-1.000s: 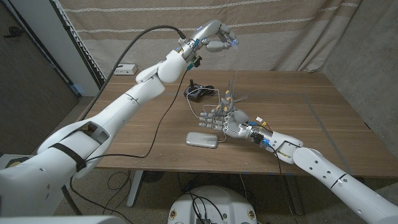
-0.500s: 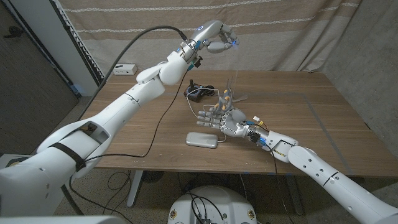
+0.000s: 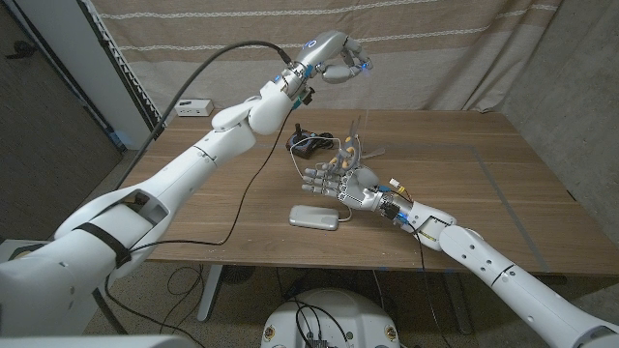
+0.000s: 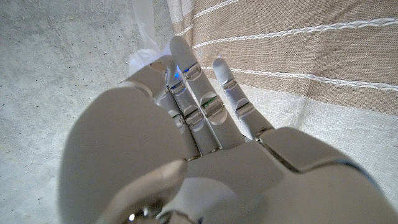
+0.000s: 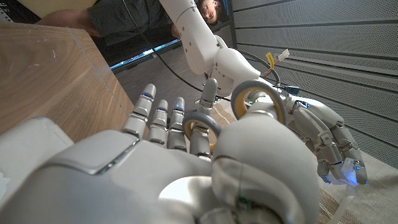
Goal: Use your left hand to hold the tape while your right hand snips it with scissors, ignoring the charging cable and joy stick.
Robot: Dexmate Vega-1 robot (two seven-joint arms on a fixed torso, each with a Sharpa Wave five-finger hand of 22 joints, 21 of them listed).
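Observation:
My left hand [image 3: 336,55] is raised high above the table's back, fingers pinched on the top end of a clear tape strip [image 3: 355,121] that hangs down toward the table. In the left wrist view the tape [image 4: 145,25] shows pale between the fingertips. My right hand [image 3: 340,186] hovers low over the table's middle and grips grey-handled scissors [image 3: 353,152], blades pointing up near the strip's lower end. In the right wrist view the scissors' handle loops [image 5: 259,94] sit around my fingers, and the left hand [image 5: 333,146] shows beyond them.
A black joystick [image 3: 304,142] and a white cable [image 3: 324,158] lie just behind my right hand. A flat grey pad [image 3: 314,217] lies beside it on the near side. A white box [image 3: 196,106] sits at the table's [image 3: 464,184] far left corner. A person [image 5: 210,9] stands behind.
My right hand with the scissors has shifted a little to the left and farther from me. The left hand has stayed high with the tape.

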